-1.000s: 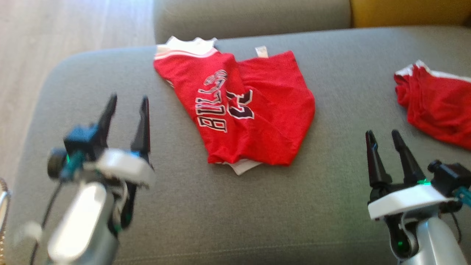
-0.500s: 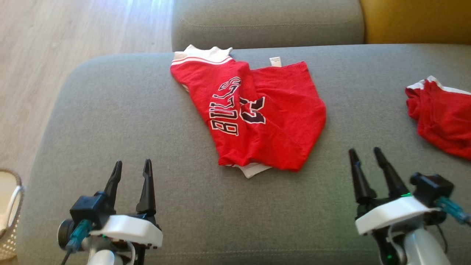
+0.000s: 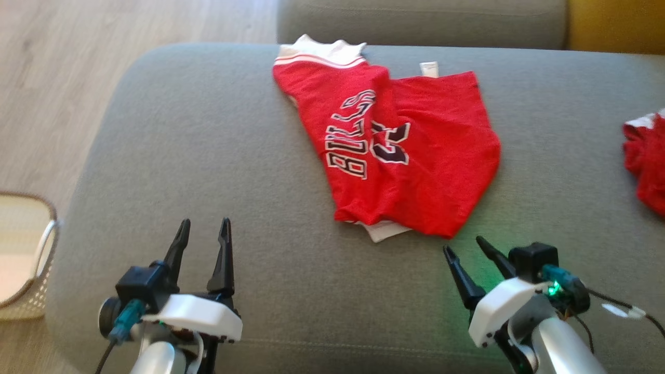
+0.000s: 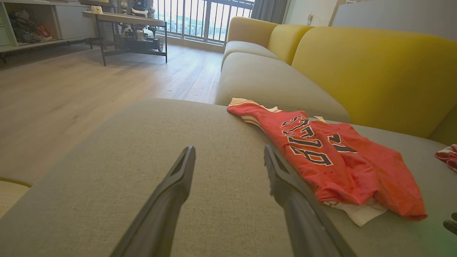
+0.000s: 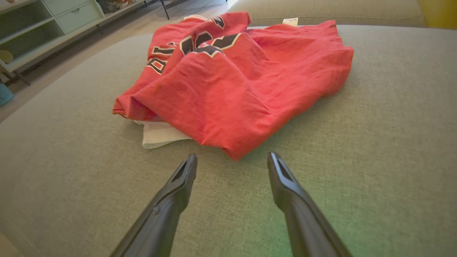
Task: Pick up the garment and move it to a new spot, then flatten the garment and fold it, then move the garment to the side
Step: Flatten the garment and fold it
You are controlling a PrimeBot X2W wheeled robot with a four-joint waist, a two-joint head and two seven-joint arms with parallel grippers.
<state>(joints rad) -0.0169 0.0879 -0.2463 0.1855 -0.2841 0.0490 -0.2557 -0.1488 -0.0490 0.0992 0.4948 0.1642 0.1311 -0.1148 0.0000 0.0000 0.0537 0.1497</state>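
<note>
The garment (image 3: pixel 400 150) is a red jersey with white trim and dark lettering, lying loosely folded on the grey cushion (image 3: pixel 218 156). It also shows in the left wrist view (image 4: pixel 342 164) and the right wrist view (image 5: pixel 242 78). My right gripper (image 3: pixel 463 248) stands open just short of the jersey's near corner, fingers tilted toward it; its own view (image 5: pixel 232 157) has the red hem right ahead of the fingertips. My left gripper (image 3: pixel 204 224) is open and empty over bare cushion, well to the left of the jersey (image 4: pixel 229 149).
A second red garment (image 3: pixel 647 161) lies at the cushion's right edge. A pale woven basket (image 3: pixel 26 249) sits on the wooden floor (image 3: pixel 57 78) at left. Behind the cushion are another grey seat (image 3: pixel 415 21) and a yellow backrest (image 4: pixel 375 71).
The head camera has shifted, so the whole scene sits further right. My right gripper has come closer to the jersey's near corner and tilted left. The left gripper has dropped low. The jersey lies unchanged.
</note>
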